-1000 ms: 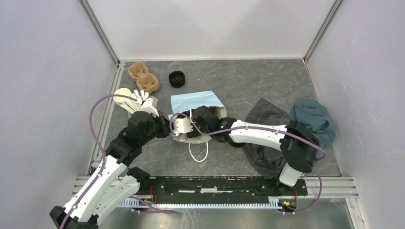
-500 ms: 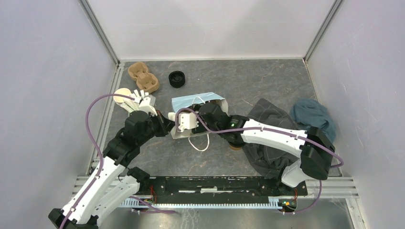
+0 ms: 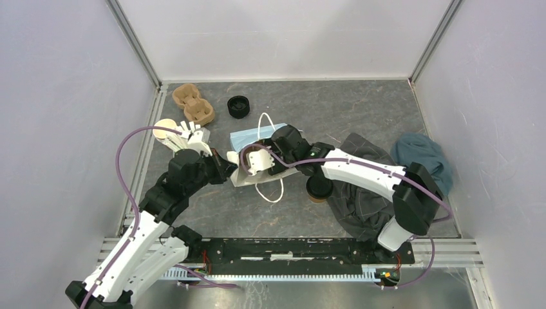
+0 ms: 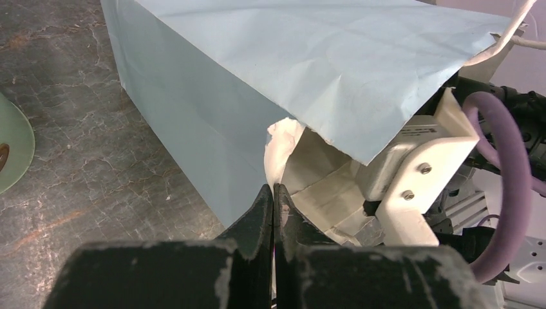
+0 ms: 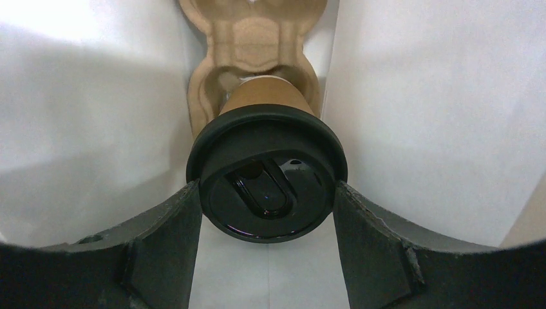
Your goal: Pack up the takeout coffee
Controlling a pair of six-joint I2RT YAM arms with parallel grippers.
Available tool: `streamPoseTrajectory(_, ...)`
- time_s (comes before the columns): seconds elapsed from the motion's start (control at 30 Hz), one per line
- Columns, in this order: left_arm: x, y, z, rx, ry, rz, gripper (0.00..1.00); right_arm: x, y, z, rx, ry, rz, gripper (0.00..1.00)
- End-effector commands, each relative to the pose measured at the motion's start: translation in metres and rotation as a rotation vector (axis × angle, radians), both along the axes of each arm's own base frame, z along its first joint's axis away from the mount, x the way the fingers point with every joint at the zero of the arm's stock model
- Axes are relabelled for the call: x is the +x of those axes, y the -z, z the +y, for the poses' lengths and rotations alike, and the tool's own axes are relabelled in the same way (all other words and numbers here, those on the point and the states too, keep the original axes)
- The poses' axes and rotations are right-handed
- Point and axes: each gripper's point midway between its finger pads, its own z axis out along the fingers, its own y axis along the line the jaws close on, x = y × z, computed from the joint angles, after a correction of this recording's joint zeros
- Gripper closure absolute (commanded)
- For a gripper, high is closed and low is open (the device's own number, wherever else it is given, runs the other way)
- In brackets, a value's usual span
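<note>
Blue bag [image 3: 248, 138] shifted, right claw [image 5: 265, 193] still inside clamping lidded cup [image 5: 267, 161] in carrier [image 5: 248, 32], left claw [image 4: 274, 199] pinching its rim.

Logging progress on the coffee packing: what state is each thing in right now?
paper bag: upright, mouth open.
cup one: lid on, inside the bag, base at the inner carrier.
cup two: lid on, upright on the table, outside the bag.
left gripper: jaws shut on the bag's rim.
right gripper: inside the bag, jaws closed on cup one.
spare carrier: empty.
</note>
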Motion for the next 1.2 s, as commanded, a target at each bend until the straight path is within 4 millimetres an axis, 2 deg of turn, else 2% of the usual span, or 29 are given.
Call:
streamPoseTrajectory(0.0, 0.000, -0.008, -0.003, -0.015, 0.025, -0.037, 0.98, 0.009, -0.012, 0.022, 0.005, -0.091, -0.038, 1.00)
streamPoseTrajectory(0.1, -0.001, -0.008, -0.003, -0.016, 0.027, -0.038, 0.98, 0.015, -0.009, 0.026, -0.005, -0.096, -0.038, 1.00)
streamPoseTrajectory(0.47, -0.001, -0.011, -0.004, -0.015, 0.033, -0.040, 0.98, 0.027, 0.011, 0.022, 0.005, -0.071, -0.017, 1.00)
streamPoseTrajectory(0.7, -0.002, -0.021, -0.007, -0.026, 0.042, -0.027, 0.98, 0.026, -0.002, 0.024, 0.049, -0.027, 0.017, 1.00)
streamPoseTrajectory(0.97, -0.008, -0.035, -0.012, -0.045, 0.067, 0.004, 0.98, 0.012, -0.016, 0.016, 0.086, 0.032, 0.070, 1.00)
streamPoseTrajectory(1.17, -0.015, -0.046, -0.016, -0.051, 0.106, 0.038, 0.98, -0.009, -0.010, 0.010, 0.077, 0.046, 0.170, 1.00)
